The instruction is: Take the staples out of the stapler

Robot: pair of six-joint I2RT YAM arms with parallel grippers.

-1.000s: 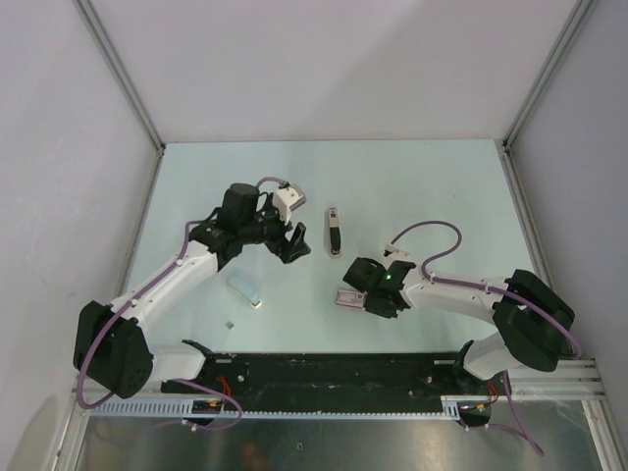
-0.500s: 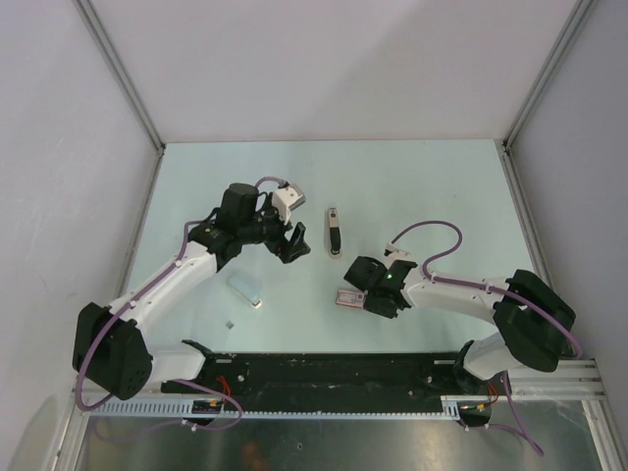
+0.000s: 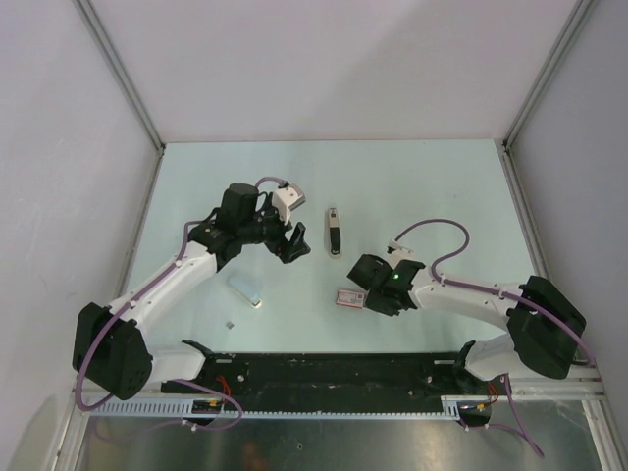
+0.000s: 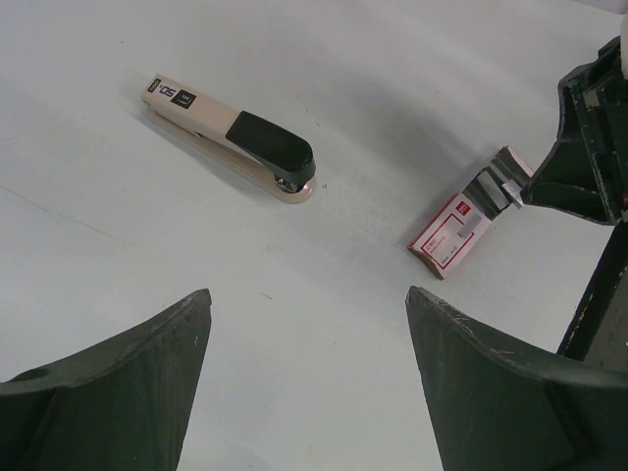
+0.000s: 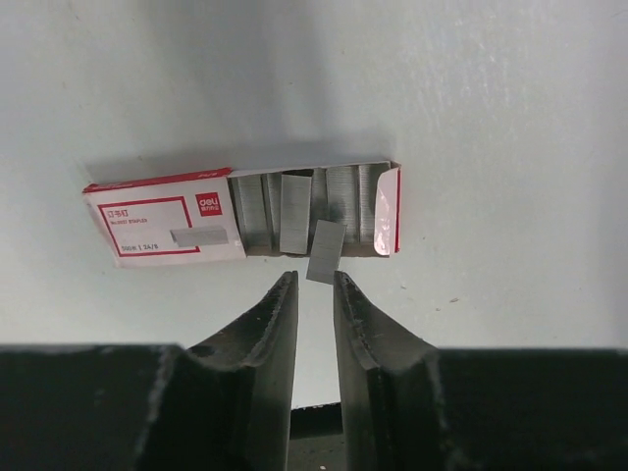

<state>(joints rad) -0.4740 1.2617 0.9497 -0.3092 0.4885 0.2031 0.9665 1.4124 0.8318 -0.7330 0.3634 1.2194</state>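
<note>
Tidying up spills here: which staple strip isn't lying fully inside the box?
The short tilted strip nearest the right gripper: it sticks out over the edge of the staple box, while the other strips lie inside.

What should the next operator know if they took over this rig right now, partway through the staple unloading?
Left gripper: open, hovering, touching nothing.
Right gripper: jaws nearly together at the open end of the staple box. A loose staple strip lies right at its tips; I cannot tell whether it is pinched.
Stapler: lying flat and closed, apart from both grippers.
Done: unclear, since the pictures do not show whether the stapler is empty.
Left: probably settle the loose strip in the box, then open the stapler and check it.
</note>
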